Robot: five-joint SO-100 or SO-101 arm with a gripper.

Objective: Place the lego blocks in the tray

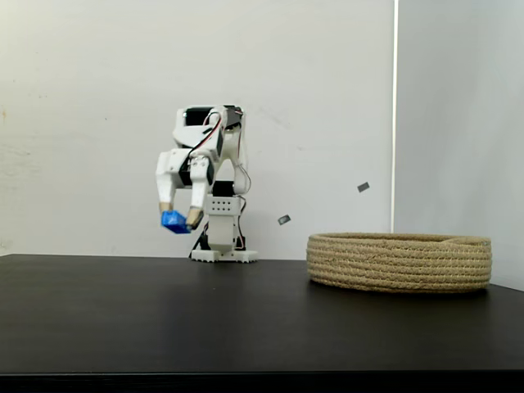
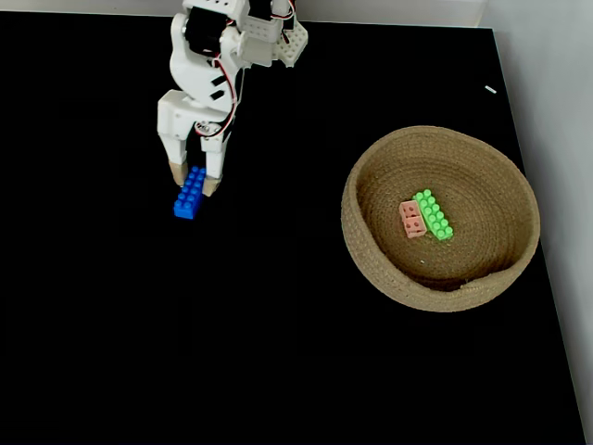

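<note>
Above the table (image 1: 164, 311), the claw (image 1: 179, 219) is pinching the blue brick (image 1: 174, 222); carrying it level over the tray (image 1: 399, 262), beside the pink (image 2: 412, 220) and green (image 2: 434, 214) bricks, looks wise before releasing.

Non-task scene items: table, wall, tape bits.
Matte black table (image 1: 164, 319) spans both fixed views. White wall (image 1: 82, 123) stands behind the far edge, vertical seam (image 1: 395, 115) right of centre. Two small grey tape scraps (image 1: 363, 187) stuck on the wall, one lower left of the other.
</note>
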